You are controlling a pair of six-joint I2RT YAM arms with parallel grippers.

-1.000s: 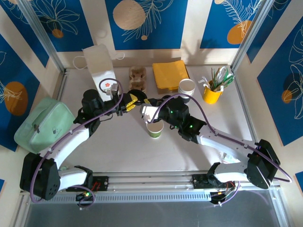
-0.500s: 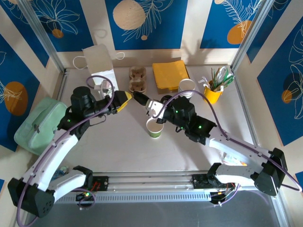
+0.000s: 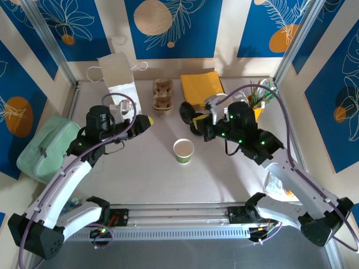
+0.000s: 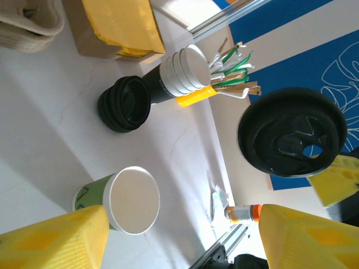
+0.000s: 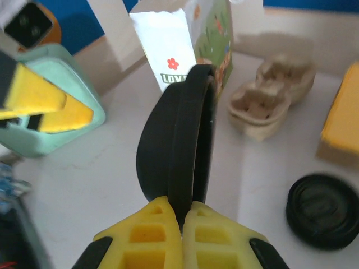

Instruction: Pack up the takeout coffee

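A green bag point(image 3: 47, 147) sat against the left edge of the tabletop point(image 3: 140, 175), and a white paper bag point(image 3: 118, 79) stood in the far left corner, its lower front partly hidden by the left arm. The left gripper point(image 4: 183, 221) hung released just in front of that bag, its yellow fingers point(image 4: 55, 237) spread wide with nothing between them and touching nothing. The cup point(image 3: 183, 150), green-sided and open at the top, stood upright alone near the middle of the tabletop, with bare surface all around it and on toward the near edge. Behind it a cardboard cup carrier point(image 3: 162, 93) and yellow napkins point(image 3: 202, 87) lay along the far edge. The right gripper point(image 5: 180, 212) was clenched on the rim of a black lid point(image 5: 178, 139), holding it on edge above the tabletop, well apart from the cup. A stack of lids point(image 4: 124, 104) rested just beside a stack of white cups point(image 4: 180, 71). A yellow mug point(image 3: 251, 114) of cutlery near the far right corner was partly covered by the right arm.
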